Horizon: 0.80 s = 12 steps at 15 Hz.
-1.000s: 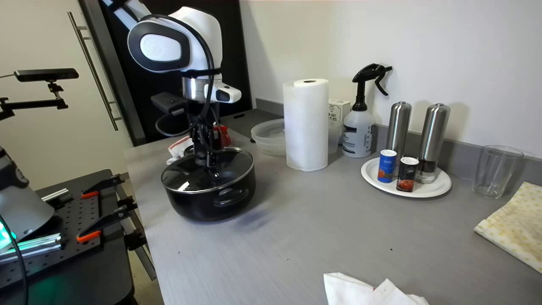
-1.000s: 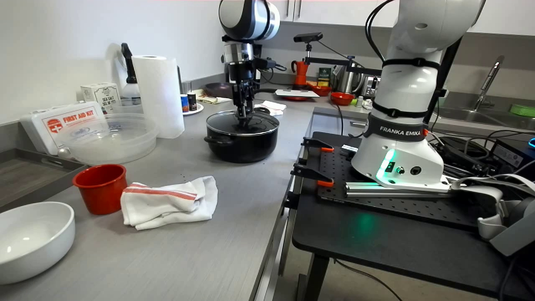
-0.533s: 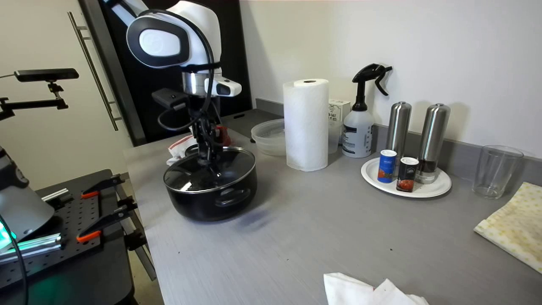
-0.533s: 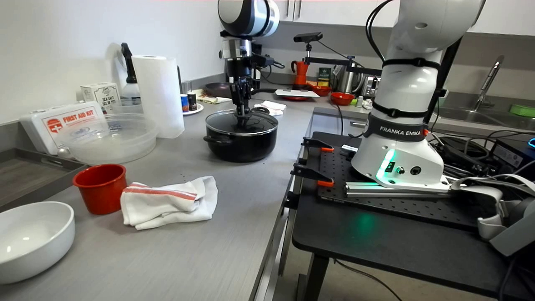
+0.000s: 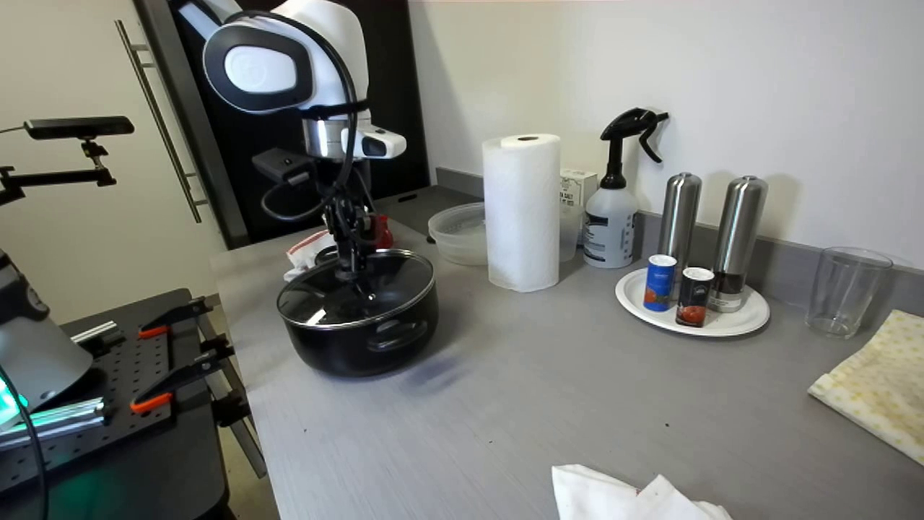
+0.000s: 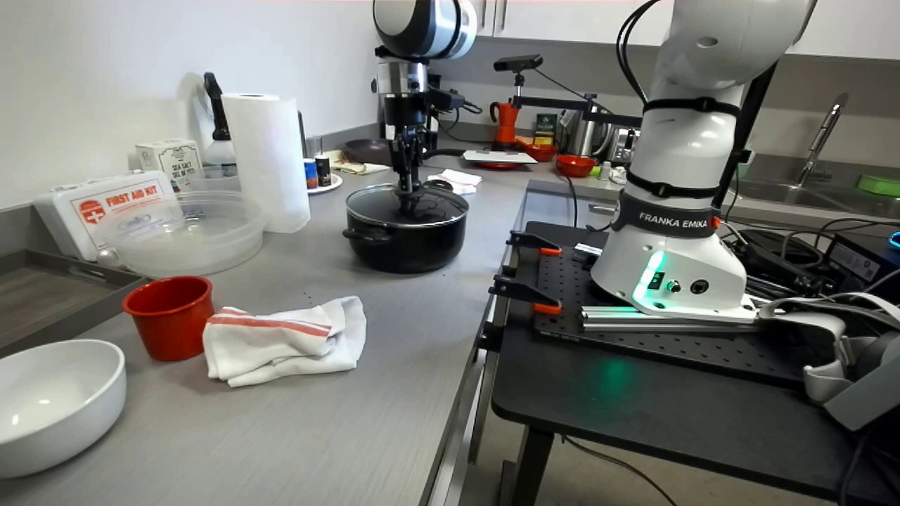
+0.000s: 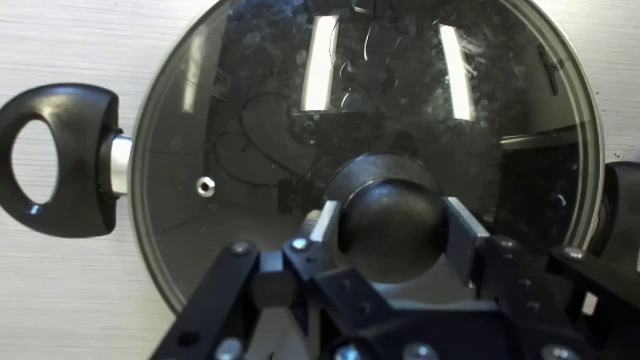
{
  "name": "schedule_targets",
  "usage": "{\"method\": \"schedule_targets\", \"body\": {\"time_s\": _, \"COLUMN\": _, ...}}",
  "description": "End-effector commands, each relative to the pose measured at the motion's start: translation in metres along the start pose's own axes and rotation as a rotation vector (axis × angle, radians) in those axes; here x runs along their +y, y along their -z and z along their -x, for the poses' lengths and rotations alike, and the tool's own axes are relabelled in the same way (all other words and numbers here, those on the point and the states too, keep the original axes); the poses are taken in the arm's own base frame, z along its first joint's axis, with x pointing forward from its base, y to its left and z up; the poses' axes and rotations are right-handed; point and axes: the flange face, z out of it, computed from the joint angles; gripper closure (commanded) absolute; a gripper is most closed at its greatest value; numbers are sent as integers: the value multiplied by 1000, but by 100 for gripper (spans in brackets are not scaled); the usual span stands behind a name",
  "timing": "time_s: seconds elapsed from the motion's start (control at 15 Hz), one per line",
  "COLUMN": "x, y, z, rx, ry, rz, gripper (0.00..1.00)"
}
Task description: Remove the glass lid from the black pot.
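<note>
The black pot (image 5: 361,350) stands on the counter, with the glass lid (image 5: 314,300) sitting level on its rim in both exterior views. From above, the wrist view shows the see-through lid (image 7: 240,150) with its black knob (image 7: 392,230) near the middle. My gripper (image 7: 393,222) is shut on that knob, one pad (image 7: 325,222) against its left side and the other on its right. In an exterior view the gripper (image 6: 406,190) points straight down over the lid's centre. A pot handle (image 7: 80,160) sticks out to the left in the wrist view.
Beside the pot stand a paper towel roll (image 5: 522,217) and a clear plastic tub (image 6: 186,235). A white plate (image 5: 628,300) bears shakers and mills. A red cup (image 6: 172,320), a folded cloth (image 6: 288,344) and a white bowl (image 6: 63,400) lie along the counter.
The jaws have closed around the lid's knob. My gripper has risen slightly, and the pot with its lid has shifted a little on the counter.
</note>
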Motion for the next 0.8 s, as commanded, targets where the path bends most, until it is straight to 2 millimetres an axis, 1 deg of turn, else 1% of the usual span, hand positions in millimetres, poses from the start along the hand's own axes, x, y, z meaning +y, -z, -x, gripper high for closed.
{"method": "schedule_targets", "body": {"time_s": 0.0, "x": -17, "y": 21, "z": 24, "rx": 62, "ry": 19, "rz": 29, "gripper": 73}}
{"method": "schedule_targets", "body": {"time_s": 0.13, "x": -29, "y": 30, "z": 34, "rx": 90, "ry": 33, "rz": 50, "gripper": 73}}
{"method": "schedule_targets", "body": {"time_s": 0.33, "x": -47, "y": 41, "z": 43, "rx": 101, "ry": 50, "rz": 83, "gripper": 73}}
{"method": "schedule_targets", "body": {"time_s": 0.47, "x": -65, "y": 50, "z": 45, "rx": 110, "ry": 63, "rz": 113, "gripper": 73}}
{"method": "schedule_targets", "body": {"time_s": 0.6, "x": -88, "y": 59, "z": 43, "rx": 121, "ry": 75, "rz": 144, "gripper": 73}}
{"method": "schedule_targets", "body": {"time_s": 0.73, "x": -115, "y": 61, "z": 39, "rx": 123, "ry": 98, "rz": 188, "gripper": 73}}
